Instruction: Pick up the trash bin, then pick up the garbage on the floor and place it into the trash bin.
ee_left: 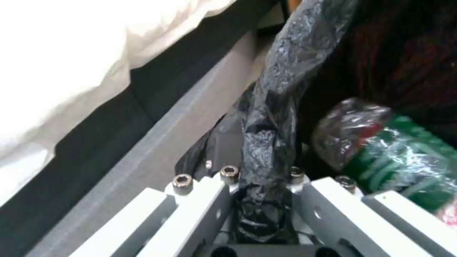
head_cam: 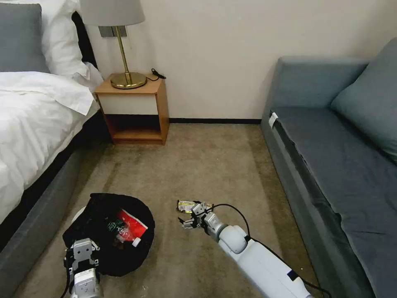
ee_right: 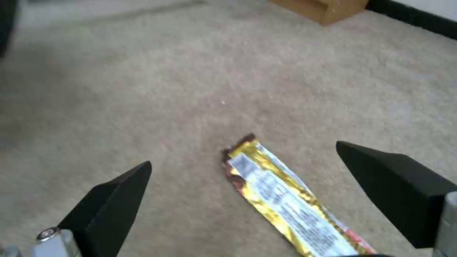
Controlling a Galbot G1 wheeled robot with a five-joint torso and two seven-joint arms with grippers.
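Our right gripper (ee_right: 242, 178) hangs wide open over the snack wrapper (ee_right: 285, 200) on the carpet; its long axis runs between the fingers, so they close across it. Our left gripper (head_cam: 82, 252) clamps the trash bin (head_cam: 109, 234) rim, at near left.

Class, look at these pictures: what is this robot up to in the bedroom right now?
The robot is tidying litter off the carpet between a bed and a sofa. Its left claw is shut on the bag-lined rim of the trash bin, which already holds a red-and-white packet and a green-labelled bottle. Its right claw is open, fingers on either side of a gold-and-white snack wrapper that lies flat on the carpet, not yet gripped.
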